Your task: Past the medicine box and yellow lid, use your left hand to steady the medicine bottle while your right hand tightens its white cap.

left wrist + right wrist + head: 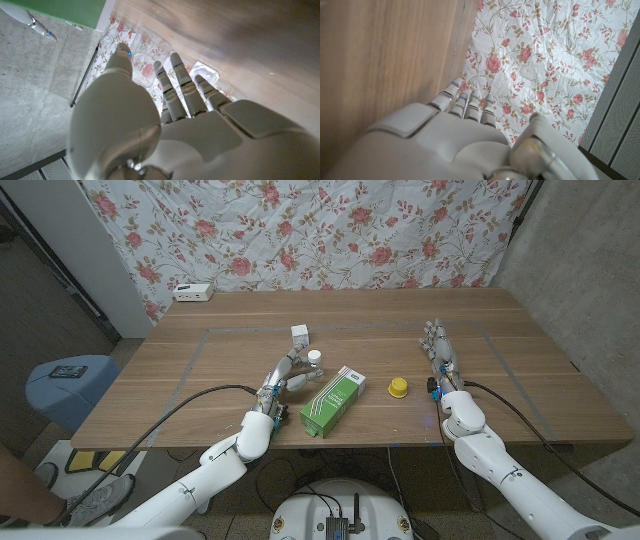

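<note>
Left hand is out over the table, fingers spread and reaching toward the medicine bottle, holding nothing. From the head view its fingertips look just beside the bottle's lower body; can't tell if they touch. In the left wrist view the fingers fan apart, with a clear, bottle-like shape just past the tips.

Right hand stands on edge on the right side of the table, fingers straight and close together, empty, well apart from the bottle. The right wrist view looks along its palm toward the floral cloth.

The bottle is upright near table centre, white cap on top. The green medicine box lies just beside it on the near-right side, close to the left hand. The yellow lid sits between the box and the right hand. A small white box stands just behind the bottle.

Step in hand, as I judge it: getting the left hand around the bottle.
- Wrap low on the body and leave the cap free.
- Close gently; a light bottle tips if pushed from one side.
- Keep the thumb off the green box.
- Bring the right hand in over the yellow lid and box, not through them, and down onto the cap from above.
- Twist only once the left hand is firm.
</note>
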